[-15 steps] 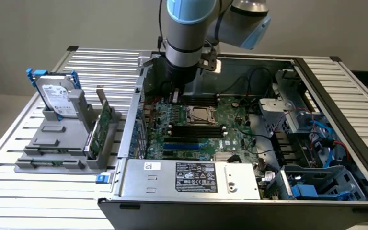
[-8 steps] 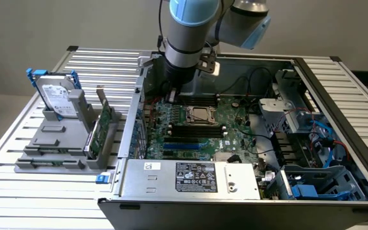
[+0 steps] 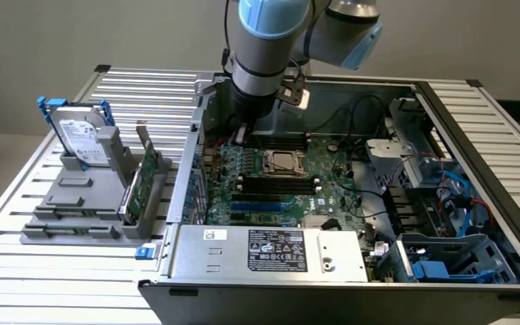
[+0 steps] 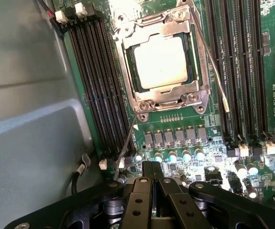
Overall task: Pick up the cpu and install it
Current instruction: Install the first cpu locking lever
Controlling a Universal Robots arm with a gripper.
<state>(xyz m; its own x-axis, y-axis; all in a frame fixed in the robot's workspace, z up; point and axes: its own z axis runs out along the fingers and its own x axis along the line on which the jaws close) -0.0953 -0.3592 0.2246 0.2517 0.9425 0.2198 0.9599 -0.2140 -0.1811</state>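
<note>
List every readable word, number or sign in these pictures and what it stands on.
Black label on the power supply: too small to read.
White sticker beside it: too small to read.
White label on the hard drive: too small to read.
White print on the motherboard: mostly blurred, but "SLOT1" is readable beside the right-hand slot.
Little can be quoted.

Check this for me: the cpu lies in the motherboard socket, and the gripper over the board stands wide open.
Wrong on the gripper: the wrist view shows the gripper shut, its fingers pressed together with nothing between them. The rest holds: the cpu lies in the socket on the motherboard, with the gripper over the board.
</note>
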